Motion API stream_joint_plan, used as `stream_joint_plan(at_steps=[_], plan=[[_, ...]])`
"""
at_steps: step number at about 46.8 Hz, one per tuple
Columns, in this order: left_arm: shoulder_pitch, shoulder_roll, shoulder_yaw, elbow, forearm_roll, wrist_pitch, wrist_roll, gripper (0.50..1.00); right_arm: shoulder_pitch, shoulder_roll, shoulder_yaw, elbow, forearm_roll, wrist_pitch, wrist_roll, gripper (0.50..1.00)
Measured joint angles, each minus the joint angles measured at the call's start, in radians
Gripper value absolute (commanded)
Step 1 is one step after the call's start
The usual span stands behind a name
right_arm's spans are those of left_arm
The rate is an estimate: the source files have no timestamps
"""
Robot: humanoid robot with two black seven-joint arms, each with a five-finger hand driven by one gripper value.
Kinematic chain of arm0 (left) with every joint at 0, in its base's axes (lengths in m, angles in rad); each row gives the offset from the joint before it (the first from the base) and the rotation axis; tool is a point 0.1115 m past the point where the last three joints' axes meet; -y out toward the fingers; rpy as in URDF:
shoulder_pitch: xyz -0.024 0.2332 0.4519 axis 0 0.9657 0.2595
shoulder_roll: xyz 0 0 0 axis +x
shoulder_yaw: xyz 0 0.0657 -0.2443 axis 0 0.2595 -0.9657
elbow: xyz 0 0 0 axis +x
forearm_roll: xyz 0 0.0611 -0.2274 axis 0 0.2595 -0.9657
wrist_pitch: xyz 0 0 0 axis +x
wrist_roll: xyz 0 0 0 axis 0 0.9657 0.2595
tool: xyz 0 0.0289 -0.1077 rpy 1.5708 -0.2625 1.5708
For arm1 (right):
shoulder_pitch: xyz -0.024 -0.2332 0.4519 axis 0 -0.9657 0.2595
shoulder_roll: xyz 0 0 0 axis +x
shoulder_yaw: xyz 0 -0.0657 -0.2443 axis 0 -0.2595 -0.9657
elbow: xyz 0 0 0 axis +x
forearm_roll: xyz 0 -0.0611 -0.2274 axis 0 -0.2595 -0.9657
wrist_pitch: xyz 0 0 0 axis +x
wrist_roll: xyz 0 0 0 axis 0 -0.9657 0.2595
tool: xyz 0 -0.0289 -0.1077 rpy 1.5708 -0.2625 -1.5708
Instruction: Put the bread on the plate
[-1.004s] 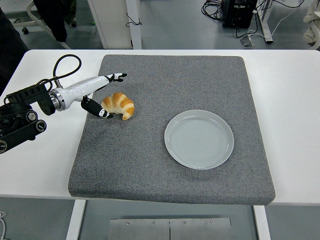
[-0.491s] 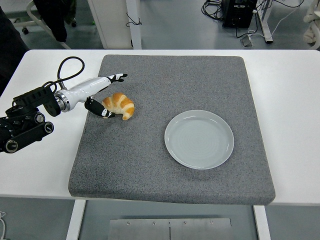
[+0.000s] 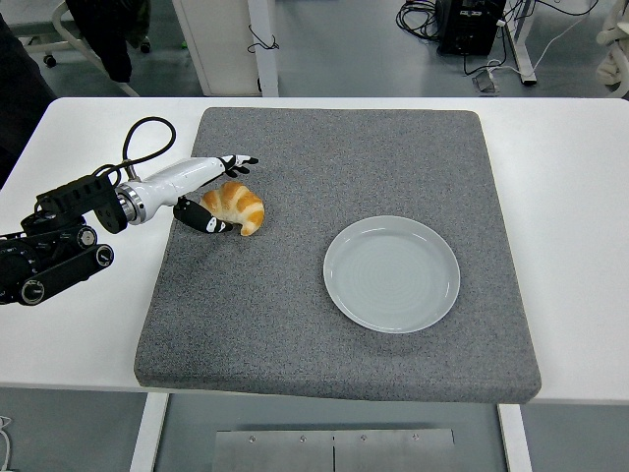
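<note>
A golden croissant (image 3: 235,206) lies on the grey mat's left part. My left hand (image 3: 220,192) brackets it from the left: the upper fingers (image 3: 239,161) stretch just behind it and the thumb (image 3: 211,224) lies along its front left side. The hand is open around the croissant and has not closed on it. A pale grey plate (image 3: 391,273) sits empty to the right, well apart from the croissant. The right arm is out of view.
The grey foam mat (image 3: 339,324) covers the middle of the white table (image 3: 580,226). My left forearm and its black cable (image 3: 147,138) lie over the table's left side. A person's dark clothing shows at the top left corner.
My left hand has slid right and in toward the croissant; the fingers now curve closer behind it. The croissant and the plate have not moved.
</note>
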State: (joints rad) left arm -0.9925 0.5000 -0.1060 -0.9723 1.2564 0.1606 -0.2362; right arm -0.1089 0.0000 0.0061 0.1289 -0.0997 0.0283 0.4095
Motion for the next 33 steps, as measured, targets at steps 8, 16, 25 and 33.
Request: stream_joint_plan(at_steps=[8, 16, 25, 33], plan=[[0.000, 0.000, -0.001, 0.000, -0.009, -0.001, -0.001, 0.681, 0.000, 0.000, 0.000, 0.000, 0.000, 0.000, 0.000, 1.000], [0.000, -0.001, -0.003, 0.000, -0.012, -0.001, -0.002, 0.648, 0.000, 0.000, 0.000, 0.000, 0.000, 0.000, 0.000, 1.000], [-0.004, -0.001, -0.002, 0.000, -0.011, -0.001, -0.010, 0.627, 0.000, 0.000, 0.000, 0.000, 0.000, 0.001, 0.000, 1.000], [-0.029, 0.000, -0.006, -0.013, -0.013, -0.001, -0.014, 0.627, 0.000, 0.000, 0.000, 0.000, 0.000, 0.001, 0.000, 1.000]])
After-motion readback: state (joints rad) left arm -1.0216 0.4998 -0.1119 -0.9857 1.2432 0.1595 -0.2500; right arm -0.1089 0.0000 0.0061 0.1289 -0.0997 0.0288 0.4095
